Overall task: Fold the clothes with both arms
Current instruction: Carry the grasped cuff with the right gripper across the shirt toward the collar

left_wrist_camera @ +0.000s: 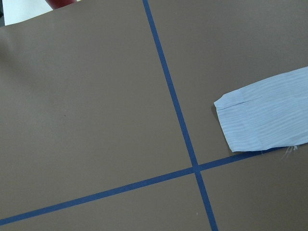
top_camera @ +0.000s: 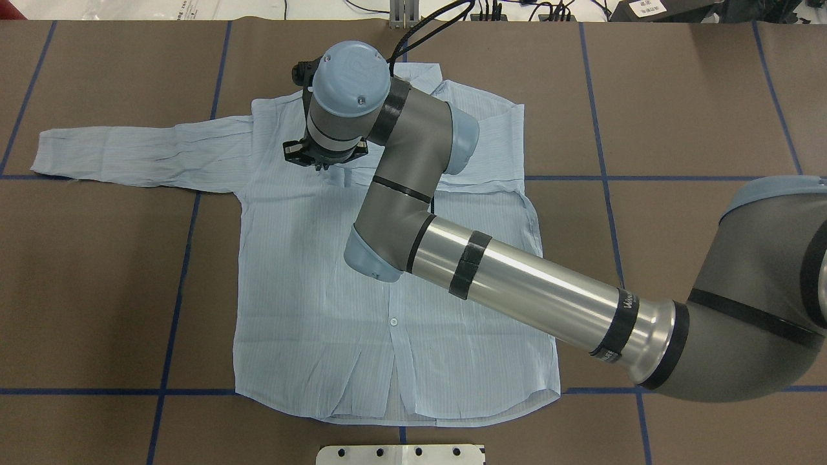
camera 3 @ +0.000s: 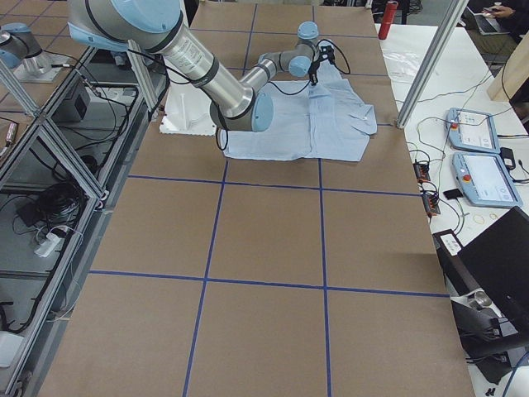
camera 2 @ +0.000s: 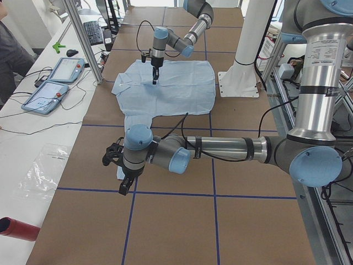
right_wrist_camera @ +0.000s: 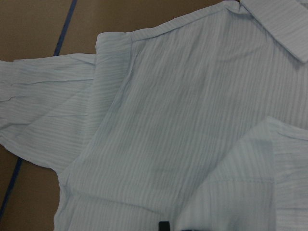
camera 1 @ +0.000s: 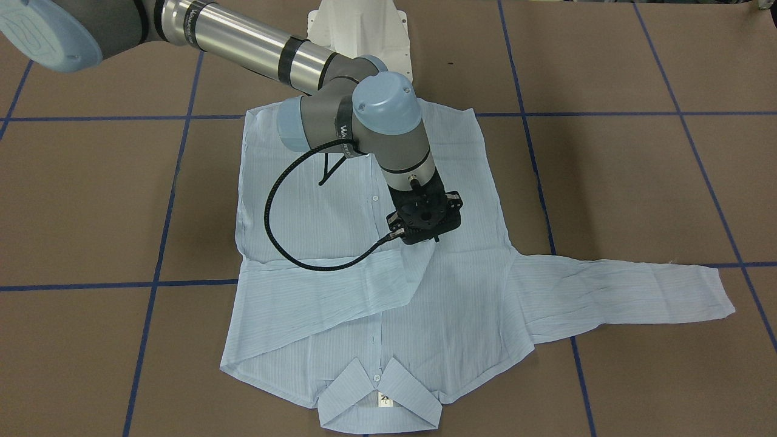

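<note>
The pale-blue striped shirt (camera 1: 291,200) (top_camera: 310,290) lies flat and front up on the brown table, collar (camera 1: 379,400) away from the robot. One sleeve (camera 1: 328,285) is folded across the chest. My right gripper (camera 1: 426,233) (top_camera: 321,163) stands over its cuff (right_wrist_camera: 250,192), nearly shut and starting to open. The other sleeve (camera 1: 619,288) (top_camera: 142,152) stretches straight out. My left gripper (camera 2: 125,186) hovers beyond that sleeve's cuff (left_wrist_camera: 269,115); I cannot tell whether it is open or shut.
The white pedestal base (camera 1: 358,30) (top_camera: 400,454) sits at the shirt's hem side. Blue tape lines (left_wrist_camera: 173,106) grid the table. Two teach pendants (camera 2: 55,83) lie on a side bench, and a person's sleeve (camera 2: 8,61) shows there. A red cylinder (camera 2: 19,227) lies near it.
</note>
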Available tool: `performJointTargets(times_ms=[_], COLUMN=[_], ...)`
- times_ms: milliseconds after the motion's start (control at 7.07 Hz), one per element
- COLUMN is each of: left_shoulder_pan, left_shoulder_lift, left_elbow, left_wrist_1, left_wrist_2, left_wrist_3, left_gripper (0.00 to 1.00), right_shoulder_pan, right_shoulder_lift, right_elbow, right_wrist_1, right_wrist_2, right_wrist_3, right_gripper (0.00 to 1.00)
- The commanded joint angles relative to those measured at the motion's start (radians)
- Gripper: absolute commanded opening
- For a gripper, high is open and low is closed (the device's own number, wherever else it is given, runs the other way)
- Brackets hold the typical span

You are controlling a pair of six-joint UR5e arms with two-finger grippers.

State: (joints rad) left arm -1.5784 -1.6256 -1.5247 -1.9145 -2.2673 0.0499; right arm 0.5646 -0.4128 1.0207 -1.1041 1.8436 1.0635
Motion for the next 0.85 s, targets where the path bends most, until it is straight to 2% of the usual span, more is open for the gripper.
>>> performJointTargets(times_ms=[0, 283, 424, 566, 707], left_shoulder_pan=[0.0, 0.0, 0.015, 0.067, 0.139], left_shoulder_lift=[-0.023, -0.023, -0.025, -0.008, 0.027], left_elbow=[0.026, 0.021, 0.018, 0.018, 0.018], left_wrist_1=[-0.001, -0.003, -0.018, -0.103, -0.211], left_wrist_2=[0.0, -0.001, 0.0, 0.0, 0.003], left_wrist_3=[-0.002, -0.039, -0.12, -0.246, -0.395], left_gripper=[1.0, 1.0, 1.0, 1.0, 1.0], right_shoulder_pan=[-0.034, -0.035, -0.034, -0.023, 0.006], right_shoulder_lift=[0.075, 0.078, 0.072, 0.059, -0.001], right_elbow=[-0.062, -0.062, -0.042, 0.069, 0.237], right_wrist_1=[0.02, 0.01, -0.028, -0.224, -0.46], right_wrist_2=[-0.09, -0.09, -0.087, -0.083, -0.058], right_wrist_3=[0.001, 0.018, 0.032, 0.033, 0.03], right_gripper=[1.0, 1.0, 1.0, 1.0, 1.0])
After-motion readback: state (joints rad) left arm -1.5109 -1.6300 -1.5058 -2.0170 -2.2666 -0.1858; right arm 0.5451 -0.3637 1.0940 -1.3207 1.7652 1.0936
